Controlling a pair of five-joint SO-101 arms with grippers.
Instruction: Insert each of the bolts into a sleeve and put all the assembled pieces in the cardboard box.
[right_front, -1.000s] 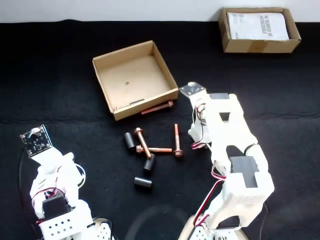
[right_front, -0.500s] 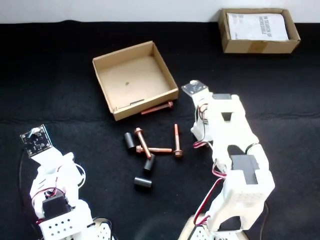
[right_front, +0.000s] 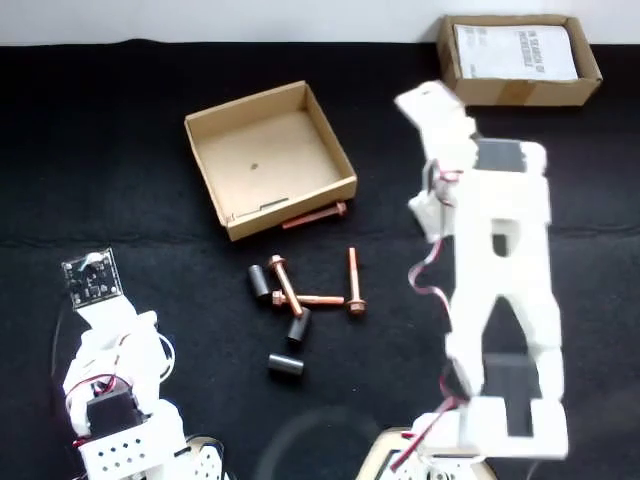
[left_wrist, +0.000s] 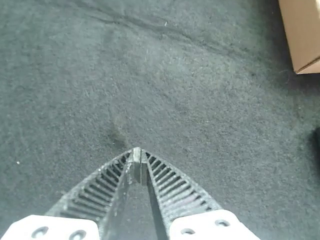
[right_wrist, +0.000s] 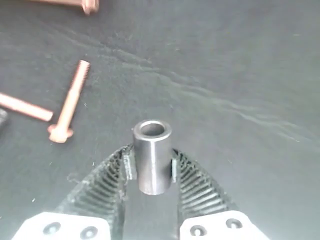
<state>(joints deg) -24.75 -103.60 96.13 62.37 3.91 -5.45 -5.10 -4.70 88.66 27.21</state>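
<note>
Right fingers (right_wrist: 192, 182): gripping a grey sleeve (right_wrist: 151, 160) between them. Bolt (right_wrist: 69, 102): lying on the table (right_wrist: 240, 75) just ahead of them, to one side. Left fingers (left_wrist: 165, 175): pressing together, holding nothing, above the table.

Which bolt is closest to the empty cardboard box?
The bolt lying alongside the box front wall; the other three sit clustered farther off among the sleeves.

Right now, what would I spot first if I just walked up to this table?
Probably the big white right arm, stretched over the black table, its gripper pinching one dark sleeve. Next, the scatter of copper bolts and black sleeves in the middle, beside the open cardboard box.
</note>
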